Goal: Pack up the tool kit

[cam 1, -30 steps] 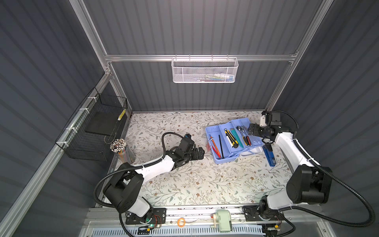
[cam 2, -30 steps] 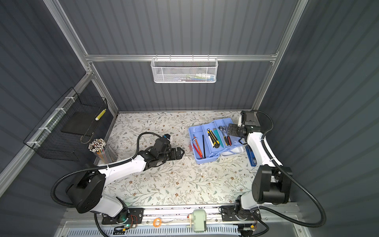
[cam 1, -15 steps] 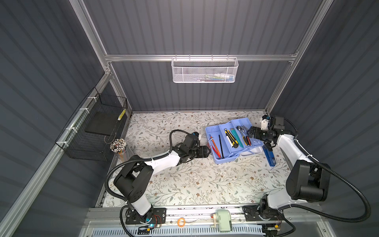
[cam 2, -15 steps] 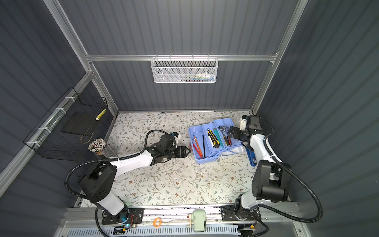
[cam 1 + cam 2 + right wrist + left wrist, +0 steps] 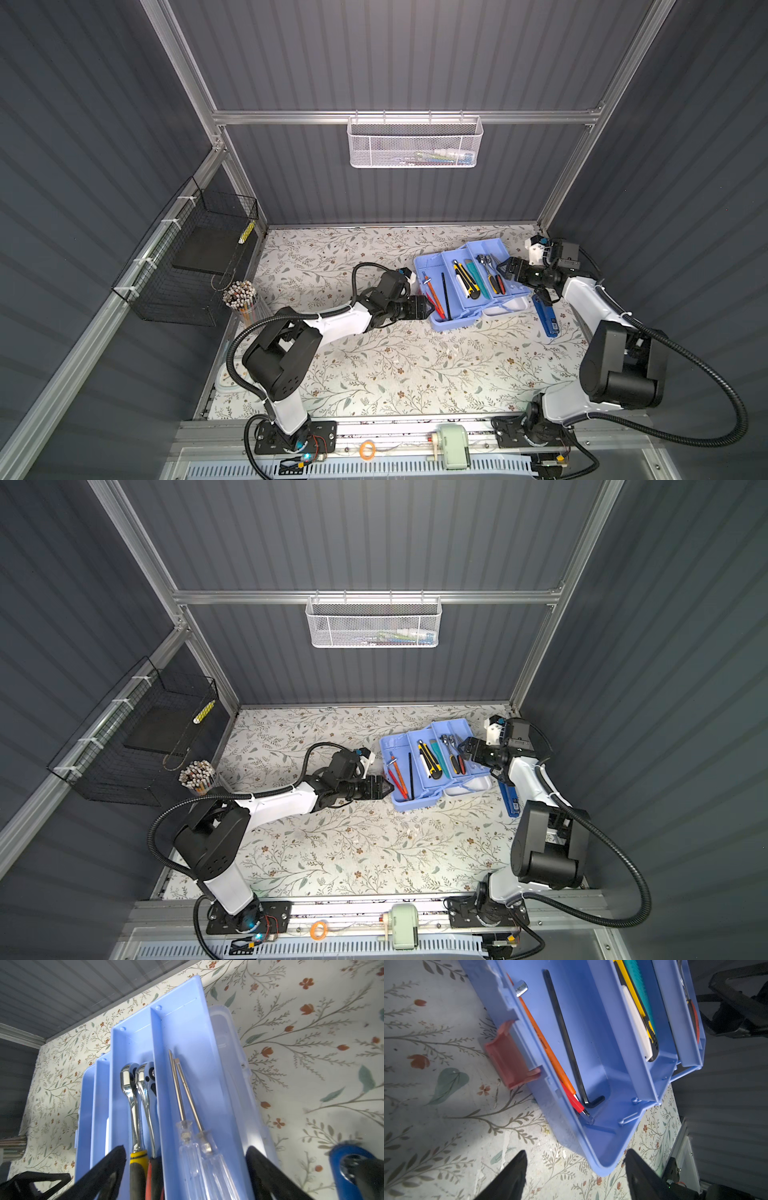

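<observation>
The tool kit (image 5: pixel 440 291) lies open at the back right in both top views, its light blue trays (image 5: pixel 436 750) fanned out and its white lid (image 5: pixel 513 305) flat in front of them. The base holds a black hex key (image 5: pixel 564 1032) and an orange tool (image 5: pixel 546 1043), and the pink latch (image 5: pixel 508 1059) hangs on its left wall. Two ratchets (image 5: pixel 133 1088) and two clear-handled screwdrivers (image 5: pixel 182 1095) lie in the top tray. My left gripper (image 5: pixel 575 1159) is open, with the base's front corner between its fingers. My right gripper (image 5: pixel 186 1159) is open and straddles the top tray's end.
A blue tool (image 5: pixel 546 316) lies on the floral mat right of the kit, under my right arm. A white mesh basket (image 5: pixel 415 143) hangs on the back wall. A black wire basket (image 5: pixel 199 257) and a cup of pencils (image 5: pixel 241 295) stand at the left.
My left arm has reached right, up to the kit's front corner, and its jaws have narrowed a little. My right gripper has shifted slightly at the tray's end.
</observation>
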